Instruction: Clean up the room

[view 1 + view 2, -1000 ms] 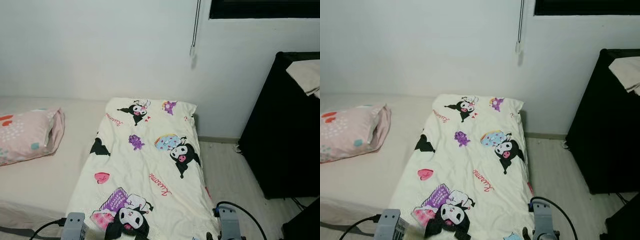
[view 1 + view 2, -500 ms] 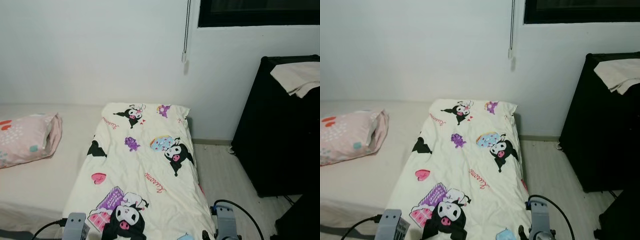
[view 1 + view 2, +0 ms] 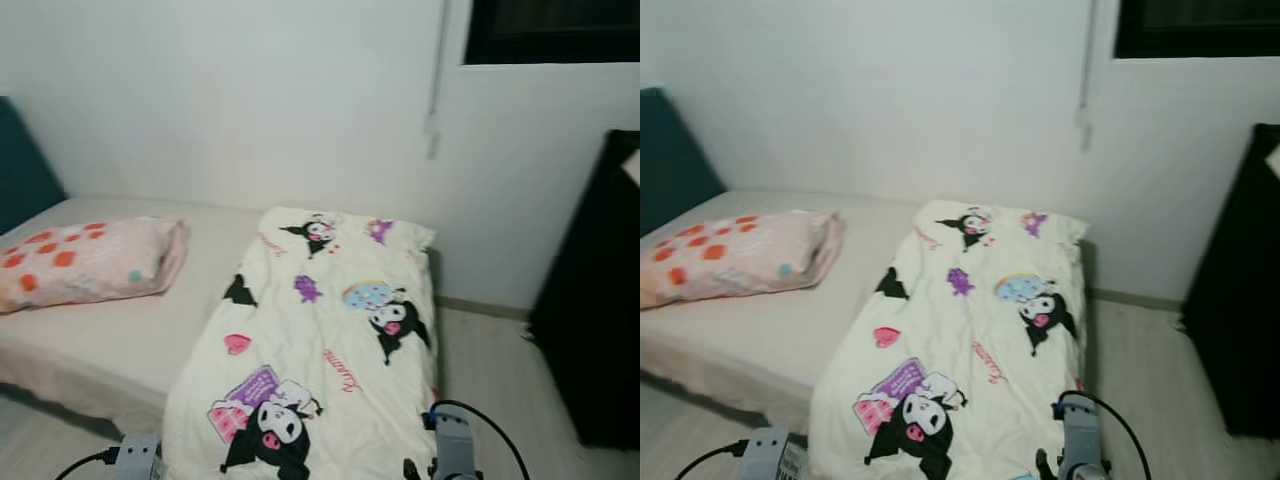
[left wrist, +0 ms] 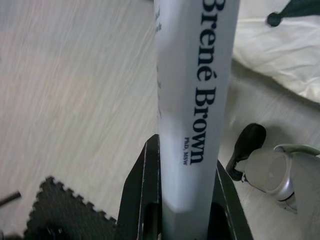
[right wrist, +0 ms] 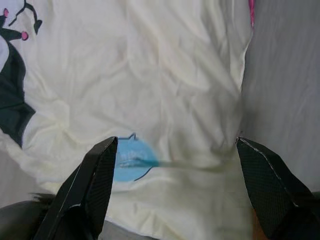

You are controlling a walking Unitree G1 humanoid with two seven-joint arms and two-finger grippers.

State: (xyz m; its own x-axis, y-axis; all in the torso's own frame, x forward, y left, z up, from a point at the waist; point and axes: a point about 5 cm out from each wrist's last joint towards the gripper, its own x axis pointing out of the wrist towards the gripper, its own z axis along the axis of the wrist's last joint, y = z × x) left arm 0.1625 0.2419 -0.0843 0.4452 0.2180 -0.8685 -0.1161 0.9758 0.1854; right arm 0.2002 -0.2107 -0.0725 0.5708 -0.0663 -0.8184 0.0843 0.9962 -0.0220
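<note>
my left gripper (image 4: 182, 220) is closed tight on a book (image 4: 192, 100), its grey spine with the author's name printed along it standing straight out from between my fingers, over pale floor (image 4: 75, 90) with the edge of a dark foam mat (image 4: 60, 210) just beneath. so one stray thing is picked up and in hand, but it has not been put anywhere yet; i judge the tidying is under way and far from finished, since i see no shelf or box in front of me to take the book, and nothing here holds anything. ahead of my left gripper and off to its left a pink spotted pillow (image 3: 85, 262) lies on the bare mattress (image 3: 110, 340). straight ahead, between my two grippers, a cream cartoon-print duvet (image 3: 320, 340) is spread down the bed, reasonably flat. my right gripper (image 5: 175, 192) hangs wide open and empty just above the near end of that duvet, close to a blue print patch. beyond it to the right stands a black cabinet (image 3: 600, 290).
</note>
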